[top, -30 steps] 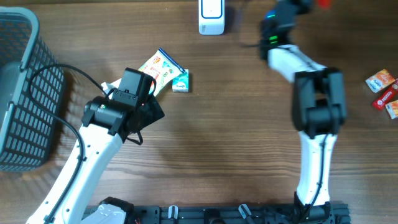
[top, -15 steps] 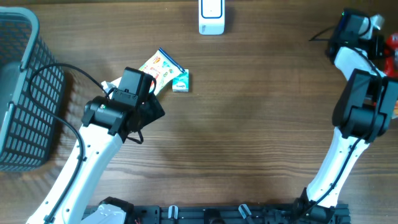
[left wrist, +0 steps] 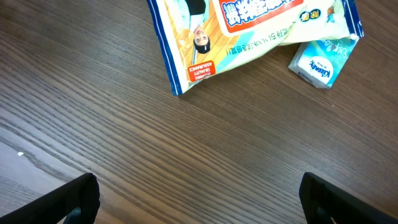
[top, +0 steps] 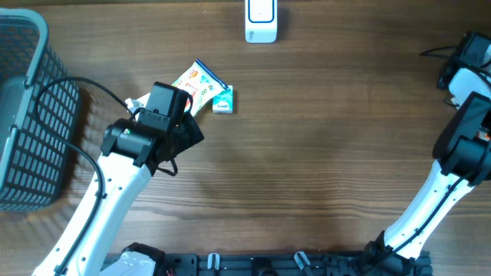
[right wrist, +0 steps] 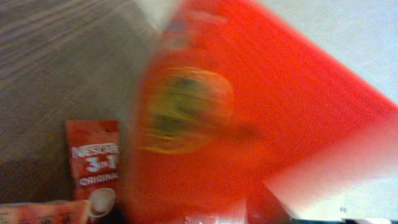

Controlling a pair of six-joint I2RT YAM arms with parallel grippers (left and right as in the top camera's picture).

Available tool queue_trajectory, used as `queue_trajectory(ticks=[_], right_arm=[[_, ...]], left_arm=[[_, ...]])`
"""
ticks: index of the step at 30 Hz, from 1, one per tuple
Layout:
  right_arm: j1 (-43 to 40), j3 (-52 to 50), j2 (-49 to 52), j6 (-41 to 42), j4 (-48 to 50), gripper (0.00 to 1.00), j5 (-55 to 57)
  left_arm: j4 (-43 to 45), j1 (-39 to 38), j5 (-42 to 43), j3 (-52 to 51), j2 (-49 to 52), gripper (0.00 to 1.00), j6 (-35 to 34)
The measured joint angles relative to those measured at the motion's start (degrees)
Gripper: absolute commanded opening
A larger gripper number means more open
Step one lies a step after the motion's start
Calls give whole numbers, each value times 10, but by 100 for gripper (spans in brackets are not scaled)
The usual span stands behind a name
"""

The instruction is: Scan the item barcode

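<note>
A blurred red packet fills the right wrist view close to the camera and hides my right gripper's fingers, so I cannot tell whether it is held. The right arm reaches past the table's right edge. The white barcode scanner stands at the back middle. A colourful snack bag and a small tissue pack lie just ahead of my left gripper, which hovers open over bare wood with nothing between its fingers.
A dark mesh basket stands at the left edge. Under the right wrist lie a red Nescafe 3-in-1 sachet and an orange packet. A pale surface beyond the table shows at the upper right.
The right arm has swung from near the scanner to the far right edge, taking the red packet out of the overhead view. The left arm has not moved.
</note>
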Motion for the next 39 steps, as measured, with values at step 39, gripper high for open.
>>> queue_trajectory(ticks=[39], right_arm=[[211, 58, -266, 219, -337, 96, -1097]], left_arm=[[19, 88, -76, 0, 0, 100, -2]])
